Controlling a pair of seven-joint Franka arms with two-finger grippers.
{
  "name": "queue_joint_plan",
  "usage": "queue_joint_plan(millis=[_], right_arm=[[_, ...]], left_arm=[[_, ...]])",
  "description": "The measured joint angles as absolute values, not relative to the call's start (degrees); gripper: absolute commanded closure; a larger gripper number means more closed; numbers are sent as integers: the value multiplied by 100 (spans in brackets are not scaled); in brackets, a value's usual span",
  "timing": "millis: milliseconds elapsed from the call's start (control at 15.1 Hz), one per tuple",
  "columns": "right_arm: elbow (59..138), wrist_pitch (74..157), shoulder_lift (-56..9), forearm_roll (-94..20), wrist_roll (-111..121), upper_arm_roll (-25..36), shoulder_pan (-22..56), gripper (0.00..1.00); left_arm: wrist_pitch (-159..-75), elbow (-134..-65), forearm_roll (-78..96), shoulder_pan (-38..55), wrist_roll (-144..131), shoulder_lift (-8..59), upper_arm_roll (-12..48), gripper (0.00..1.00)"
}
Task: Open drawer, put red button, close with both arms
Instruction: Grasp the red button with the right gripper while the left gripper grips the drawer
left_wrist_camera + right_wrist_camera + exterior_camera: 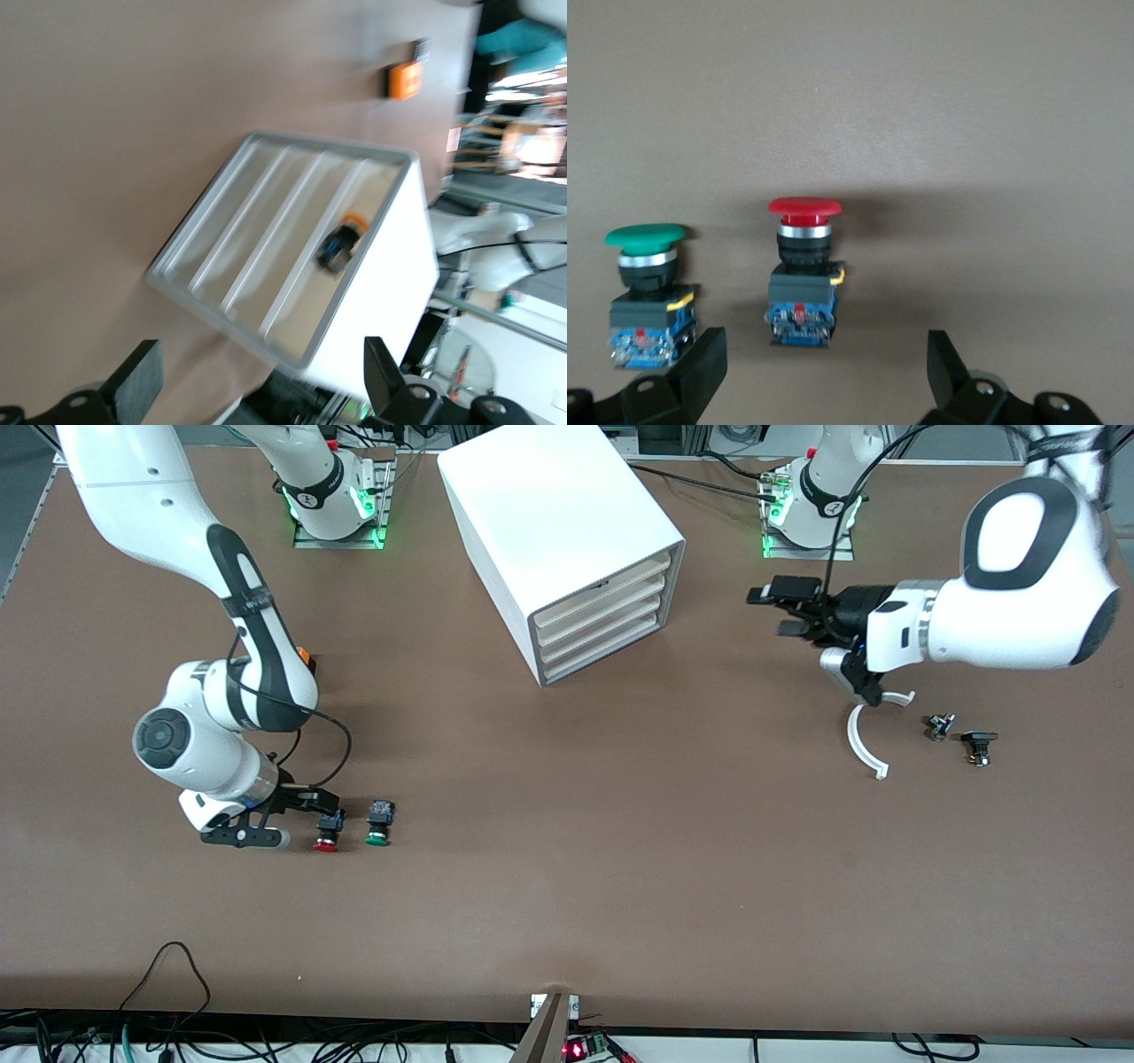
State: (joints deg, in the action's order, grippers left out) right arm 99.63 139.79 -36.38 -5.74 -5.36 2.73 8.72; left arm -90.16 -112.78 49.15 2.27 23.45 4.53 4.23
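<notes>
The red button [326,834] lies on its side on the brown table [620,850], toward the right arm's end, red cap toward the front camera. In the right wrist view the red button [802,274] sits just ahead of the gap between the fingers. My right gripper [306,815] [824,372] is open, low at the table, touching nothing. The white drawer cabinet [567,531] stands mid-table with its drawers [602,615] pushed in. My left gripper [771,609] [257,390] is open and empty, in the air, facing the cabinet's front [283,257].
A green-capped button [379,824] [647,292] lies right beside the red one. A white curved strip [864,744] and two small dark parts [939,726] [979,746] lie under the left arm. A small orange thing [306,657] [403,80] lies by the right arm.
</notes>
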Motion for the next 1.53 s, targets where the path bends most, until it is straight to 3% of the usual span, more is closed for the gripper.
queue_joint_plan(millis=[332, 465, 598, 863, 996, 1195, 1261, 1527], right_arm=[[9962, 14208, -3894, -592, -586, 271, 943, 3], [9961, 14208, -3942, -593, -588, 272, 943, 22], [9953, 14208, -3983, -593, -587, 272, 943, 49], [9874, 14207, -3987, -593, -587, 270, 981, 100], [9834, 14206, -3987, -593, -587, 269, 1002, 100], [9802, 14198, -3987, -593, -587, 270, 1005, 100], [9777, 14168, -3987, -593, -587, 269, 1008, 100], [9242, 13379, -3976, -593, -638, 269, 1031, 100]], left_arm=[[-10152, -12741, 6615, 229, 4604, 544, 658, 1], [-10477, -13143, 7069, 233, 5316, 644, 896, 2], [-10595, -13392, 7697, 236, 6108, 882, 1046, 7], [-10602, -13779, 8883, 237, 7328, 1557, 1393, 27], [-10603, -13868, 9091, 239, 7555, 1788, 1580, 36], [-10601, -13932, 9125, 235, 7676, 1998, 1685, 40], [-10600, -13961, 9125, 235, 7708, 2054, 1730, 45], [-10584, -14052, 9125, 235, 7787, 2162, 1892, 52]])
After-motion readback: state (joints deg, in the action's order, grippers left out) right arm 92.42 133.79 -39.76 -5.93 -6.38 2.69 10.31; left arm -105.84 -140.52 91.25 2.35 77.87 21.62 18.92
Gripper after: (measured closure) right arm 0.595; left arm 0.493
